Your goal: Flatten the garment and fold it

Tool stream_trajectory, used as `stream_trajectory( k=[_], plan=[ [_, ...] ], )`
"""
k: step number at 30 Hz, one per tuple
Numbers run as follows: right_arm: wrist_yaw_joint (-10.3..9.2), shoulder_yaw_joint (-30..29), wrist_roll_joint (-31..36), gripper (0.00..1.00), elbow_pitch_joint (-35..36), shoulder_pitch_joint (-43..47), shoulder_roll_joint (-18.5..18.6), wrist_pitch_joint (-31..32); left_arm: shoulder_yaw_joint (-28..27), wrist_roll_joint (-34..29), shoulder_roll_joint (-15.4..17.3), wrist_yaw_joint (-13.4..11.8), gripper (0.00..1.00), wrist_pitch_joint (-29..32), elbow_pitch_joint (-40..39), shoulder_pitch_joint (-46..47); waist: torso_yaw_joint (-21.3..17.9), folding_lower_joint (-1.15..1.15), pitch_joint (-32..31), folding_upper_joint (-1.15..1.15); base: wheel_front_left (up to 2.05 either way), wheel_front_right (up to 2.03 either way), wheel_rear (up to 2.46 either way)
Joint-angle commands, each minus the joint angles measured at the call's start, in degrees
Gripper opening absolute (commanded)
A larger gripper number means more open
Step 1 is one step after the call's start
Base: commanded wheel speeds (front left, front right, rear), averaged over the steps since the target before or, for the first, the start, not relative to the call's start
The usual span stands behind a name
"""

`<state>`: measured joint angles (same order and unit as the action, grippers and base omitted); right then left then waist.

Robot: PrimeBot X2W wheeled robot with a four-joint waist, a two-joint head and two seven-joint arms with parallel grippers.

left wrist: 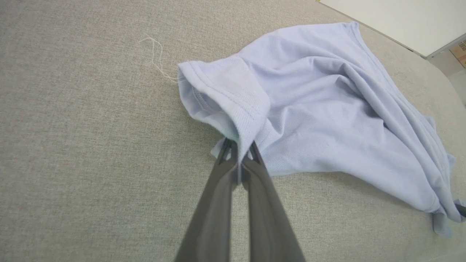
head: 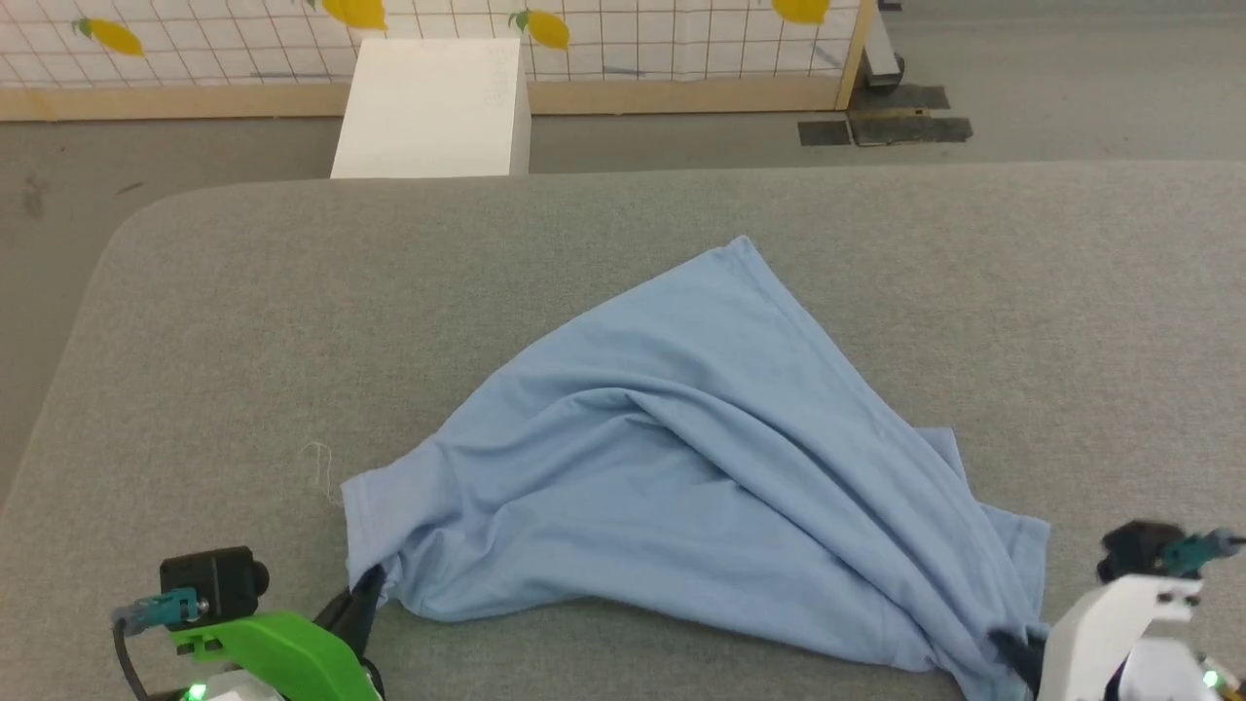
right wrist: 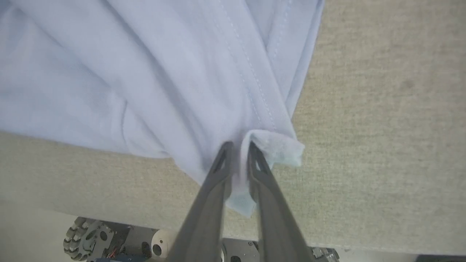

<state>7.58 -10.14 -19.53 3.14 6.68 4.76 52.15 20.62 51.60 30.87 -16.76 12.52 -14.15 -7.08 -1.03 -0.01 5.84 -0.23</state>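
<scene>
I have the garment (head: 681, 438) lying on the desk (head: 243, 321), stretched from my left tool (left wrist: 239, 151) across to my right tool (right wrist: 238, 149). One near corner sits between the left tool's fingers, the other between the right tool's. A box (head: 428, 107) stands beyond the desk's far edge, ahead of the left tool.

The garment (head: 681, 428) was soft, matt knit cloth with stitched hems, lying on the coarse, matt grey weave covering the desk (head: 292, 292). On the left gripper (left wrist: 238, 147), the jaws looked like smooth, dark, matt plastic, and the mount (head: 282, 652) like glossy green plastic.
</scene>
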Motion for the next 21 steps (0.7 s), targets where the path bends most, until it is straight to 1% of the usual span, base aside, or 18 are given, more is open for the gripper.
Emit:
stream_trajectory(
  k=[1,5,8,11,14,17,21],
  plan=[
    [-0.09,-0.53,-1.02,1.00,1.44,-1.88,0.13,-1.97,-0.12,0.19,-0.21,-0.28,0.00,-0.17,0.15,-0.53,-0.33,0.01,-0.42,0.23,0.00,0.00,0.00],
    [-0.09,-2.15,-3.35,1.00,4.67,-5.64,1.29,-9.35,-0.14,0.25,-0.35,-0.50,0.00,-0.40,0.33,-0.88,-0.88,0.01,-1.23,0.23,0.00,0.00,0.00],
    [-0.09,-2.12,-4.19,1.00,6.47,-8.46,3.15,-17.03,-0.18,0.22,-0.32,-0.68,0.00,-0.50,0.28,-1.11,-1.15,0.01,-1.53,0.23,0.00,0.00,0.00],
    [-0.09,-0.64,-3.98,1.00,6.29,-11.23,5.27,-25.92,-0.22,0.20,-0.28,-0.82,0.00,-0.51,0.11,-1.10,-1.11,0.01,-1.36,0.23,0.00,0.00,0.00],
    [-0.09,0.79,-3.28,1.00,4.74,-13.81,6.10,-32.82,-0.43,0.13,-0.05,-0.83,0.00,-0.63,-0.16,-0.96,-0.91,0.01,-0.48,0.23,0.00,0.00,0.00],
    [-0.09,2.90,-2.67,1.00,1.54,-17.22,6.09,-35.48,-0.68,0.04,0.32,-0.51,0.00,-0.76,-0.53,-0.51,-0.28,0.01,1.18,0.23,0.00,0.00,0.00],
    [-0.09,5.62,-0.59,1.00,-3.01,-23.59,6.23,-36.46,-1.02,-0.03,0.80,0.27,0.00,-0.87,-1.11,0.80,1.59,0.01,4.63,0.23,0.00,0.00,0.00]
  ],
)
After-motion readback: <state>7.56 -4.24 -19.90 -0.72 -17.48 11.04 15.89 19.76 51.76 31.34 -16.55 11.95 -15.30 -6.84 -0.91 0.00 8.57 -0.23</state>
